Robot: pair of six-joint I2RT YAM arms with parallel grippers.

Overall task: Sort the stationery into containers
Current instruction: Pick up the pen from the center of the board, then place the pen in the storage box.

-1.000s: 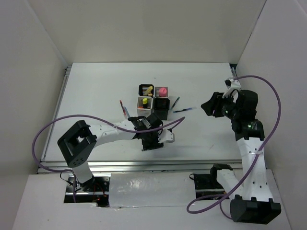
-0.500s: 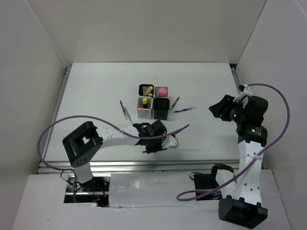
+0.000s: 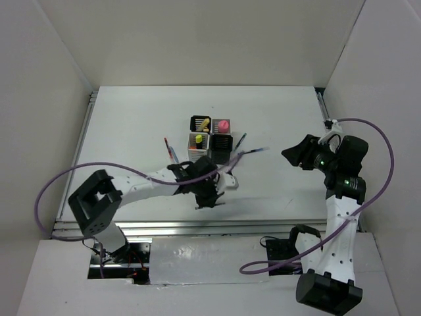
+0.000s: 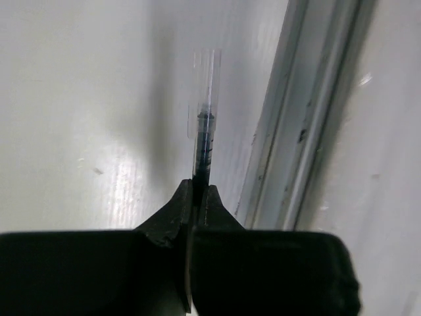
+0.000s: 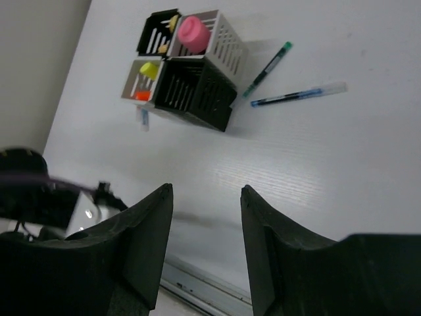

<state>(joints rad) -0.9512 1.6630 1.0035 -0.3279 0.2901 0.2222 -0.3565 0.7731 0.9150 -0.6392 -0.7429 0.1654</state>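
Note:
My left gripper (image 4: 199, 191) is shut on a thin dark pen (image 4: 204, 128) with a clear cap, which sticks out past the fingertips over the table near its front rail (image 4: 289, 131). From above, this gripper (image 3: 209, 199) sits in front of the containers (image 3: 210, 135). The back black cup (image 5: 156, 29) holds a peach highlighter, and the white cup (image 5: 220, 33) beside it holds a pink one (image 5: 193, 33). The front white cup (image 5: 139, 80) holds a yellow and an orange one, next to the front black cup (image 5: 194, 89). My right gripper (image 5: 204, 191) hangs open and empty at the right (image 3: 296, 153).
A green pen (image 5: 266, 68) and a blue pen (image 5: 296, 94) lie right of the cups. More thin pens (image 3: 171, 150) lie left of them. The purple cable (image 3: 131, 168) loops over the left arm. White walls enclose the table.
My left gripper has closed on the dark pen near the front rail, and its arm has swung leftward. The right arm has drifted slightly toward the front and right, still open.

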